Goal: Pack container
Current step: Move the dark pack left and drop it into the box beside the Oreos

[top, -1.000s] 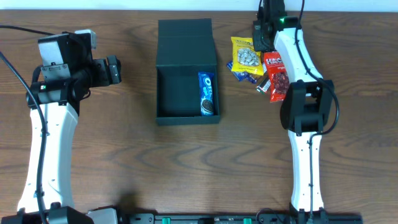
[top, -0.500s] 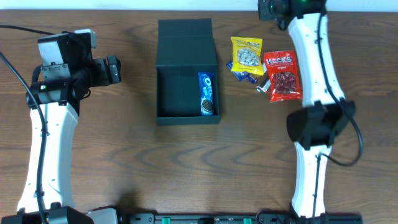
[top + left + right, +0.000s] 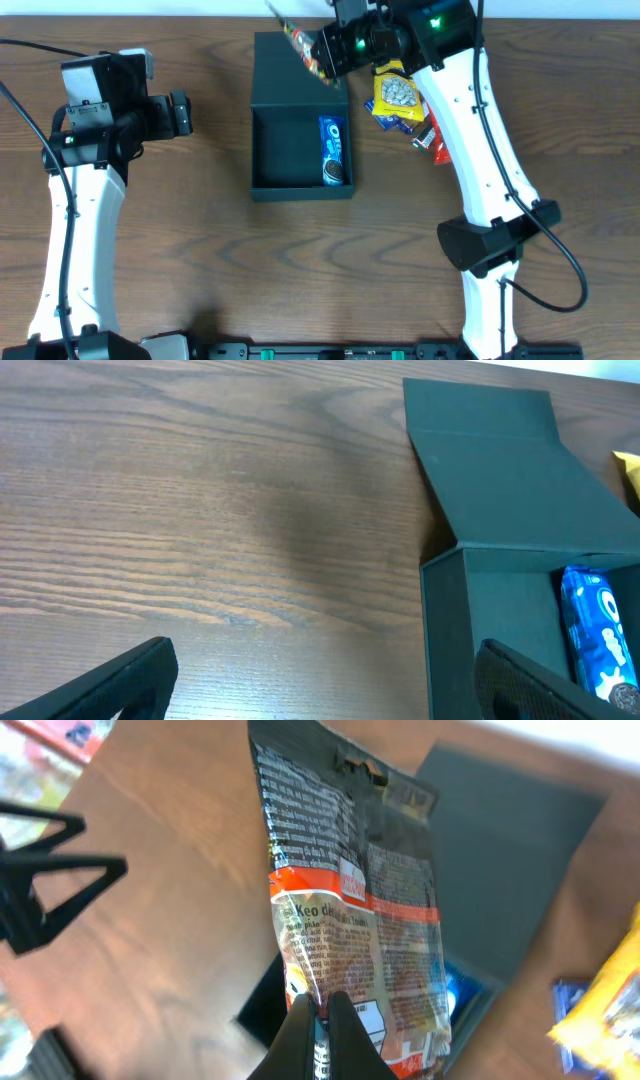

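container (image 3: 300,190) open, blue cookie pack (image 3: 333,150) inside, right gripper (image 3: 320,1008) pinching packet (image 3: 350,890), left gripper (image 3: 183,112) spread

The overhead camera looks straight down from high up and sees the whole table (image 3: 200,250). The left wrist camera sits low, looking across the wood at the container (image 3: 500,490). The right wrist camera looks down past a packet (image 3: 350,920) very near it. All three see the container.
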`<state>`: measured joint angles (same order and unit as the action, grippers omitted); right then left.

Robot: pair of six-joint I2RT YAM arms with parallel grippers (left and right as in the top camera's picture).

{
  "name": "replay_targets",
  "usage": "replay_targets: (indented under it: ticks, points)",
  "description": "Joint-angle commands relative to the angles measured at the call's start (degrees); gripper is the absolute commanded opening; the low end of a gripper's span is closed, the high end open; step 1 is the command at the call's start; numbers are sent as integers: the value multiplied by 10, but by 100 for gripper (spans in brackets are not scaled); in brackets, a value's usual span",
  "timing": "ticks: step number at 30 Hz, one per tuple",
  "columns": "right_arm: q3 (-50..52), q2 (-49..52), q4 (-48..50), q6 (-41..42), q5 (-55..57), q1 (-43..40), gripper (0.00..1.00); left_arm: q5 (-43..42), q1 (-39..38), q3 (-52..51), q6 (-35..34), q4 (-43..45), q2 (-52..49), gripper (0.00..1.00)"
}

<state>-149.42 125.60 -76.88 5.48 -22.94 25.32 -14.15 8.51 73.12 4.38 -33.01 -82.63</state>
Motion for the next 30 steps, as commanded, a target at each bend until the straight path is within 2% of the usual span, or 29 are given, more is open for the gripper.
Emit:
replay_targets:
  ticks: [1, 4, 7, 11, 16, 24, 30]
  points:
    - [24, -8, -18, 34, 27, 8, 1, 9, 3, 2, 8, -1, -5, 95]
    - [55, -8, -19, 75, 116, 46, 1, 9, 10, 2, 8, -1, -5, 95]
    - [88, -8, -20, 161, 214, 90, 1, 9, 17, 2, 8, -1, -5, 96]
    - [163, -8, -4, 320, 291, 153, 1, 9, 28, 2, 8, -1, -5, 95]
    - [223, -8, 15, 412, 383, 188, 1, 8, 31, 2, 7, -1, -5, 95]
    - [293, -8, 93, 400, 407, 196, 1, 6, 31, 2, 3, -2, -5, 95]
    - [345, -8, 159, 366, 378, 198, 2, 6, 31, 2, 3, -2, -5, 96]
